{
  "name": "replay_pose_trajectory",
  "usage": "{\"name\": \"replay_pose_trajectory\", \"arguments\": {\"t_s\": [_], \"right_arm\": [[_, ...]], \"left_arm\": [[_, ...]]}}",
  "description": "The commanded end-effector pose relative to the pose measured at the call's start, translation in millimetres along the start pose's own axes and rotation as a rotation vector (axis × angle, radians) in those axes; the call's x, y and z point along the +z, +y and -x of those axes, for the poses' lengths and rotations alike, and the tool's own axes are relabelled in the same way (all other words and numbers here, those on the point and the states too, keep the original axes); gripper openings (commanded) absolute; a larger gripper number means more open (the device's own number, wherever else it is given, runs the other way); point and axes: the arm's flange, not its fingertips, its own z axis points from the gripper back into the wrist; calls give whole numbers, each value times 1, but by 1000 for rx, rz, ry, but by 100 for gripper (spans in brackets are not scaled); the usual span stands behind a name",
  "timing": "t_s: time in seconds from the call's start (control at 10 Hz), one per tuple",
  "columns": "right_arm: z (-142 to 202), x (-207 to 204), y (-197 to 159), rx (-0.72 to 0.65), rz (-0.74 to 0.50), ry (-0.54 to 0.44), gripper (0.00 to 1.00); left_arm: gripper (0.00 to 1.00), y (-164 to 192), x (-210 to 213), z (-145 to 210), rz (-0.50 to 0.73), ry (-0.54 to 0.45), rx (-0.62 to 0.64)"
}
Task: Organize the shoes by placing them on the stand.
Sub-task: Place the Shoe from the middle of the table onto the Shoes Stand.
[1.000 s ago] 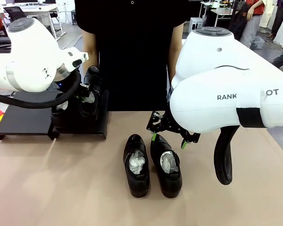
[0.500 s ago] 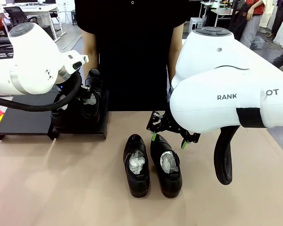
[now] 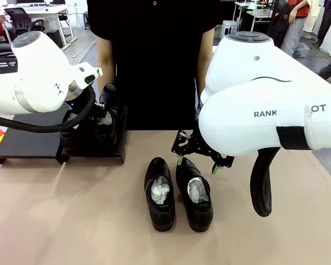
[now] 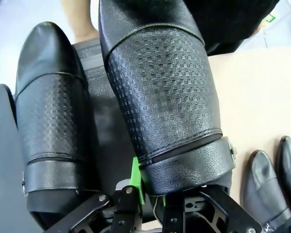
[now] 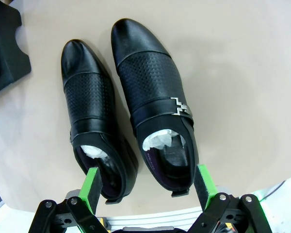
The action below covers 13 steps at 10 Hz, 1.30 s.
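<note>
The held shoe [image 4: 160, 97] sits at the stand [image 3: 27, 141], just beside a second shoe [image 4: 48, 111] set there. We judge its glossy leather slippery but stiff, so the side edge of the opening gives the surest hold. The left gripper [image 4: 150, 189] is clamped narrow on that edge. Two more shoes [image 3: 159, 193] lie on the worktop [image 3: 71, 232], with the right gripper [image 5: 148, 187] spread wide above their heels.

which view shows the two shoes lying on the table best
The right wrist view: it looks down on both shoes nearly whole, with embossed tops, a silver buckle and paper stuffing clear. The front view shows the shoes smaller and foreshortened. The left wrist view catches their toes at its edge.
</note>
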Motion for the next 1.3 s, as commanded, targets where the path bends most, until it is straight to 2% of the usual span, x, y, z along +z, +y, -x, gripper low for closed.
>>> {"name": "replay_pose_trajectory", "arguments": {"t_s": [0.0, 0.4, 0.5, 1.2], "right_arm": [[-5, 2, 2, 20, 8, -2, 100], [-5, 2, 2, 20, 8, -2, 100], [-5, 2, 2, 20, 8, -2, 100], [-5, 2, 2, 20, 8, -2, 100]], "left_arm": [[19, 7, 4, -6, 33, -16, -15], [97, 7, 3, -7, 9, -23, -28], [100, 6, 5, -7, -3, -29, -34], [100, -22, 33, -6, -27, -92, -116]]}}
